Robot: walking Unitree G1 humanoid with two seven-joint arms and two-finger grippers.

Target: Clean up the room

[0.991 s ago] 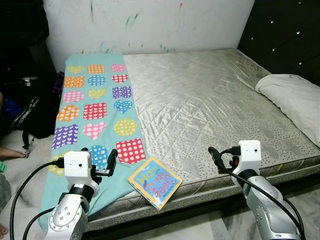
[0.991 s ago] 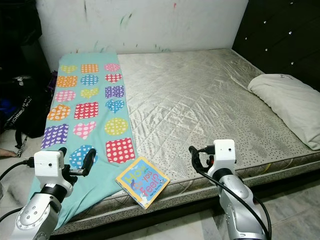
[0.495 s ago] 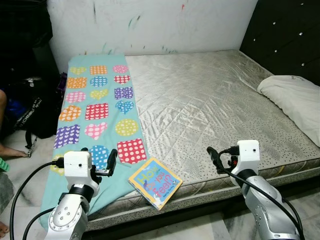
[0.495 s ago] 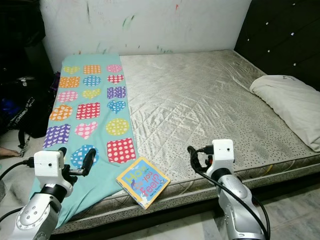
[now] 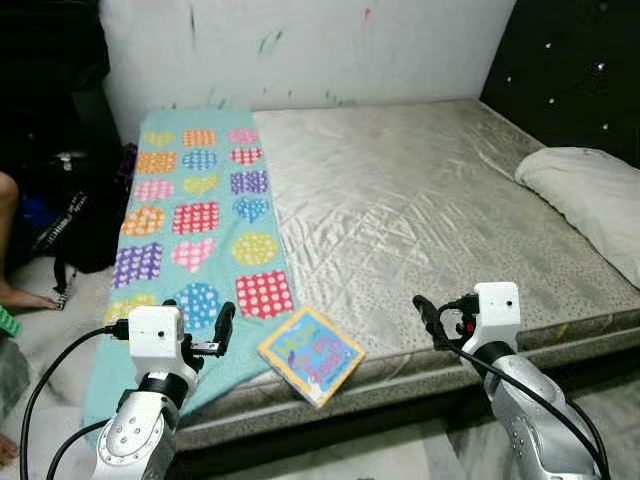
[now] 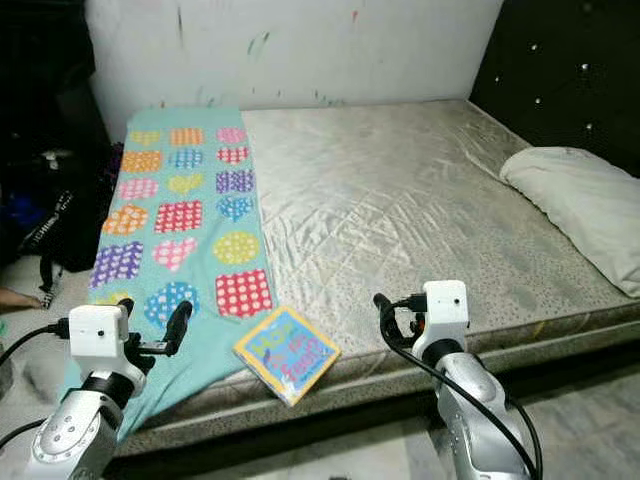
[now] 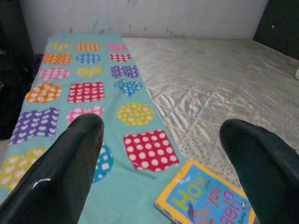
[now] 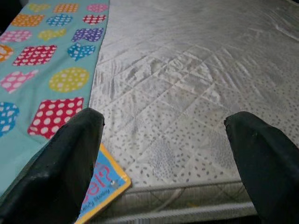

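A blue and yellow children's book [image 5: 311, 355] lies at the front edge of the bare grey mattress [image 5: 420, 190], overhanging it a little. Beside it, a teal blanket [image 5: 190, 210] with coloured dotted patches covers the mattress's left strip. My left gripper [image 5: 197, 318] hovers open over the blanket's near end, just left of the book [image 7: 205, 200]. My right gripper [image 5: 440, 315] is open over the mattress's front edge, right of the book [image 8: 100, 189]. Nothing is between either pair of fingers.
A white pillow [image 5: 590, 195] lies at the mattress's right side against a dark padded headboard [image 5: 570, 70]. A black bag [image 5: 70, 215] sits on the floor at the left, with a person's leg [image 5: 12, 270] beside it. Pale floor runs along the bed's front.
The camera has shifted slightly and the picture is a bit blurred. A person's leg has come further into view at the left. Both grippers stay open in the same places.
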